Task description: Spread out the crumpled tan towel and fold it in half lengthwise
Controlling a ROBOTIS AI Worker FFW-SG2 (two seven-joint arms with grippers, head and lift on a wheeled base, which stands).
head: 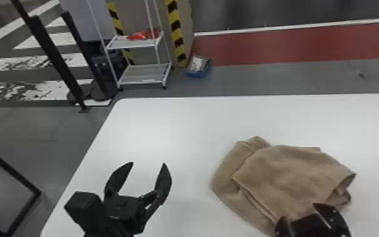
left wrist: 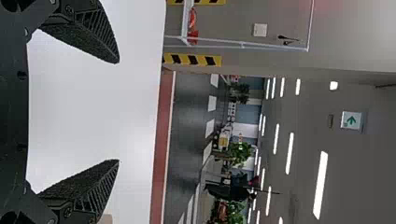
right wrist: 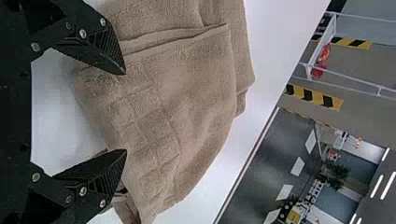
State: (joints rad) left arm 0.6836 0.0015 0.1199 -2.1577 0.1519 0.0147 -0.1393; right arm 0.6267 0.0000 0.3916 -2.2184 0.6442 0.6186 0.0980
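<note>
A white table (head: 173, 126) runs beneath both pairs of jaws, and past its far edge, well beyond them, I see a red floor band (head: 277, 47) and a white rack (head: 143, 75) with red items (head: 140, 35) on its upper shelf. A striped post (head: 175, 31) stands beside the rack, and a blue box (head: 195, 74) sits on the floor near the post's foot.

The tan towel (head: 286, 176) is on the table, heaped and loosely doubled over, just ahead of my right gripper (head: 299, 210) and well over to the right of my left gripper (head: 148, 163). One layer laps over another on the side facing the left jaws; at the opposite side the cloth bends round and leaves a dark gap. From the right wrist I can make out a woven pattern of squares across the towel, in front of the jaws.

My right gripper (right wrist: 125, 112) has its jaws spread, with towel showing between and past the tips; I can't tell whether either tip touches it. My left gripper (left wrist: 119, 111) is also spread wide, nothing between its tips, held above the table, apart from the cloth.
</note>
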